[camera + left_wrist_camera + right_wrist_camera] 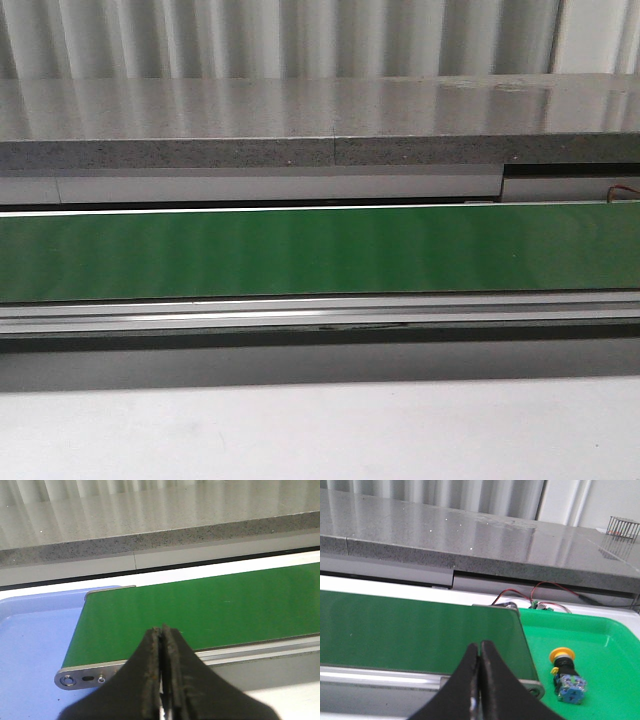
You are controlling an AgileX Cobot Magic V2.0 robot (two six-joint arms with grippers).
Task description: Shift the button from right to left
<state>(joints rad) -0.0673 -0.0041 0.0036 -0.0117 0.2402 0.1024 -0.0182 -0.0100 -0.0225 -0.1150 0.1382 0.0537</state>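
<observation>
- A shallow pale-blue plastic tray [30, 640] sits at the left end of the line; its raised rim runs just behind and beside the belt's end, and the floor that shows is bare.
- The left gripper [162, 632] hangs over the near edge of the belt close to that end, its two black fingers [151, 680] pressed together with only a thin seam between them.
- A long flat green conveyor belt [320, 250] spans the whole front view, edged by a silver metal rail [320, 310] along its near side and a white strip along its far side; its surface is bare from end to end.
- Behind the belt, a speckled grey stone counter [320, 120] runs the full width, its front edge overhanging a lighter panel.
- The right gripper [480, 650] hovers above the belt's right end, its black fingers [492, 685] closed on each other, holding nothing.
- A bright-green plastic tray [600, 640] adjoins the belt's right end, with open floor around its one item.
- The yellow-headed push button with black collar and blue-and-clear block [566, 675] lies on its side in that green tray, near the belt end, apart from both grippers.
</observation>
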